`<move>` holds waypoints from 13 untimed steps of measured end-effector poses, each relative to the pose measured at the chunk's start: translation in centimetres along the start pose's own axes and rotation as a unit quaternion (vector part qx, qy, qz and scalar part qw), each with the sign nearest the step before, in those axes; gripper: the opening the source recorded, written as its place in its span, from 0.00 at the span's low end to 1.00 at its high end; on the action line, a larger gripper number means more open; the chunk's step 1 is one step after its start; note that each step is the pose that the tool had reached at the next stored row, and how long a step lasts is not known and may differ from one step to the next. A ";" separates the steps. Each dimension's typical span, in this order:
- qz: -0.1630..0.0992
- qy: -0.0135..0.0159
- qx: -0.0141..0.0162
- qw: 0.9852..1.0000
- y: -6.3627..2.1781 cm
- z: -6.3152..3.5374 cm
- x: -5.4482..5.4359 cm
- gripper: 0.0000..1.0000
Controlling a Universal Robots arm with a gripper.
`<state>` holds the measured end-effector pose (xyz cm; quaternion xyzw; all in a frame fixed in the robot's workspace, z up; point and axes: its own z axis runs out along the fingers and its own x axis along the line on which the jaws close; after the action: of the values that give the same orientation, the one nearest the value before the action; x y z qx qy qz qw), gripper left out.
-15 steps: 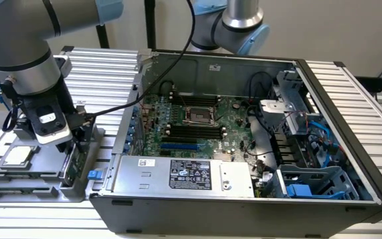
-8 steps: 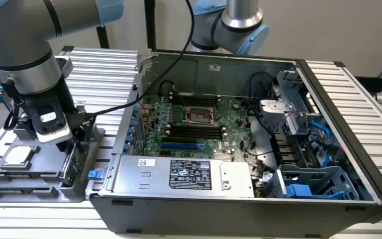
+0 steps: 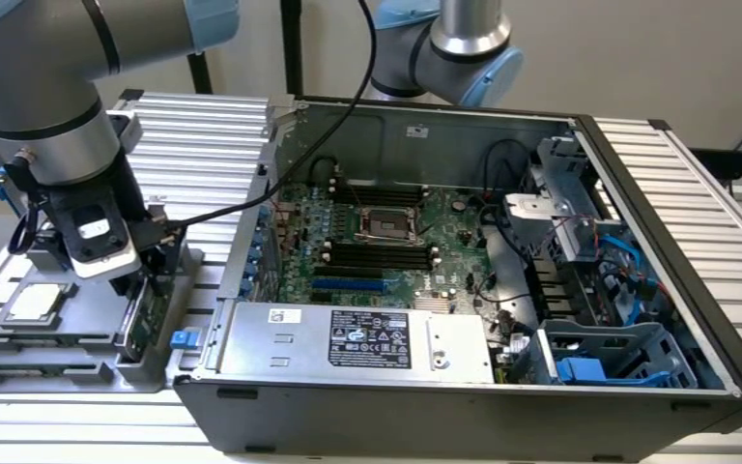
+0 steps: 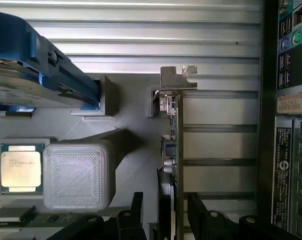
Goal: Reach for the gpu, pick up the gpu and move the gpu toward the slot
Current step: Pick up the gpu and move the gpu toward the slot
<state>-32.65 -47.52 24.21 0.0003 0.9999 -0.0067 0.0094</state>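
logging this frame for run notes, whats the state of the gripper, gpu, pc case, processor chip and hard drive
gripper: open, one finger either side of the gpu
gpu: standing on edge in the gray holder, not lifted
pc case: lying on its side, open
processor chip: flat in its recess
hard drive: in the holder, blue rails on

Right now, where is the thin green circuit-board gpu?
The gpu stands on edge in the grey holder at the exterior view's left, beside the black computer case, with the gripper straddling it.
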 end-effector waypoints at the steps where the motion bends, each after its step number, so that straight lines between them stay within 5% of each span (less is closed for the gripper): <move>1: 0.000 -0.001 0.000 1.000 0.00 0.03 0.0 0.48; 13: 0.000 -0.003 0.000 1.000 0.00 0.06 0.0 0.27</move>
<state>-32.65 -47.52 24.15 0.0003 0.9999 -0.0067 0.0126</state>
